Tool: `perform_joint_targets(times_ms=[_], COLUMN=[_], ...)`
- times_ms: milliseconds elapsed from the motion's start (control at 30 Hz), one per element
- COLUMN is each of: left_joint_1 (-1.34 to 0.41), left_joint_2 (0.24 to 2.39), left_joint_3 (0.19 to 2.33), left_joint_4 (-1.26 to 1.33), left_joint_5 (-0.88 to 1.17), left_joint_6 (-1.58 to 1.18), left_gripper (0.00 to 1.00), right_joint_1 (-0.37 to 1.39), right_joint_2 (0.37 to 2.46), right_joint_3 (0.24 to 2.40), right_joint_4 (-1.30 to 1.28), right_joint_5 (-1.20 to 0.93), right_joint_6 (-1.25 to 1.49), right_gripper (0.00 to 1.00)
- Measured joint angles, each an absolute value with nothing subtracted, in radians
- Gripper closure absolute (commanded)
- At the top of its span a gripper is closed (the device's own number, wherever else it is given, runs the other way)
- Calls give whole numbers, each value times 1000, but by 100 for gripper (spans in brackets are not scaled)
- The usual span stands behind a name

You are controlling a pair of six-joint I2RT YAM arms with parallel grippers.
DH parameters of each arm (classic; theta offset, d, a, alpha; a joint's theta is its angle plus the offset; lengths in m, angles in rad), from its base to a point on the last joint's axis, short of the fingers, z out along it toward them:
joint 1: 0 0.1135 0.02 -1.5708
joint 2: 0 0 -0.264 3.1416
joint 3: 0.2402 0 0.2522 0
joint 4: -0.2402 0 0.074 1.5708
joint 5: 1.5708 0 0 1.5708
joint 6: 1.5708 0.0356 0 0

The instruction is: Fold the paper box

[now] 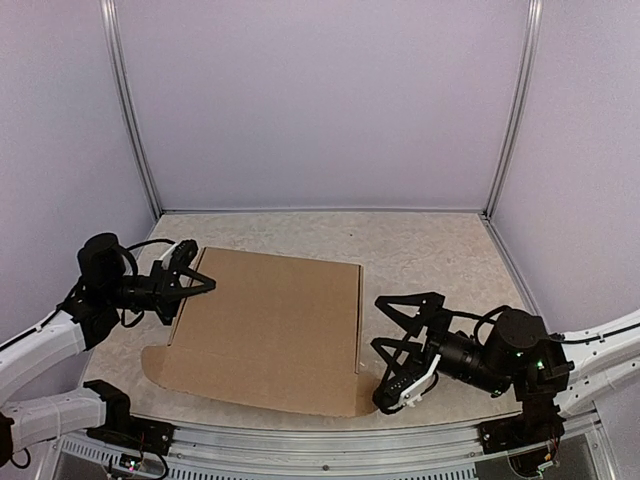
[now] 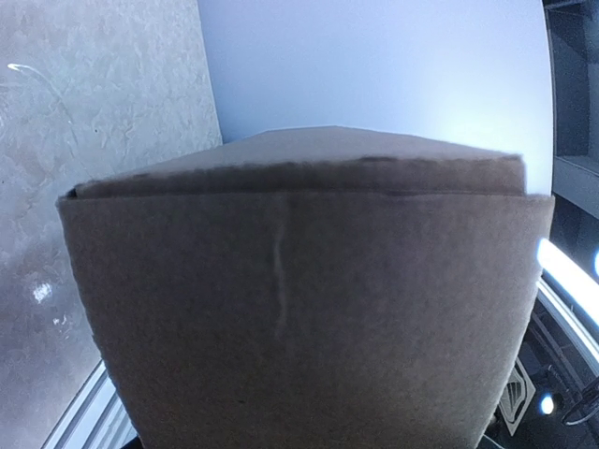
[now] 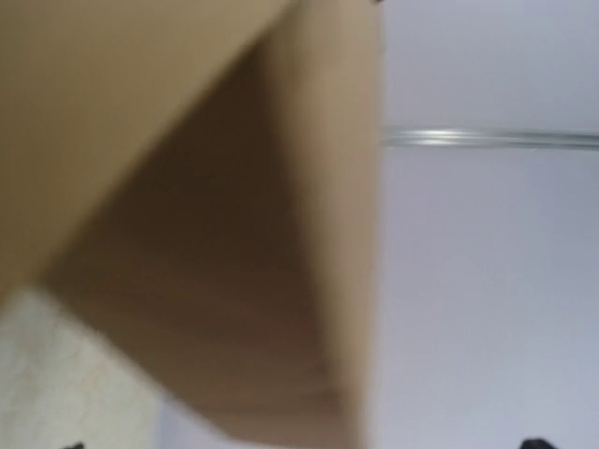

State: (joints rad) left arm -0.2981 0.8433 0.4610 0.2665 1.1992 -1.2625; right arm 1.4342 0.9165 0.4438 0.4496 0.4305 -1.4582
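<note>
Paper box [image 1: 270, 330] above beige table [image 1: 430, 250]

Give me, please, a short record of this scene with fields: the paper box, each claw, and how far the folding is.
paper box: plain brown cardboard, above the table
left claw: at the box's far left corner
right claw: open wide, beside the box's near right edge
contact: cannot tell for the left claw, right claw does not touch the box
folding: already shaped into a box, with a flap still open

Overhead view faces down and forward; both wrist views crowd the paper box [image 1: 270, 325]
</note>
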Motion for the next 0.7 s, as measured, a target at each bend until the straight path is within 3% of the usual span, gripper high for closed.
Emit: perform_joint_targets(times_ms=[200, 700], left_joint_1=[-298, -336], left_joint_2=[832, 824], left_joint_3=[461, 468], left_joint_4=[172, 33], left_joint_5=[1202, 1212], left_joint_6=[-1204, -1082], left_gripper=[100, 100], right_joint_1=[1544, 1555], right_joint_2=[966, 1085], right_joint_3=[442, 400], right_joint_4=[574, 666], right_joint_5=[527, 590], right_joint_6=[-1537, -1473], right_gripper=[0, 0])
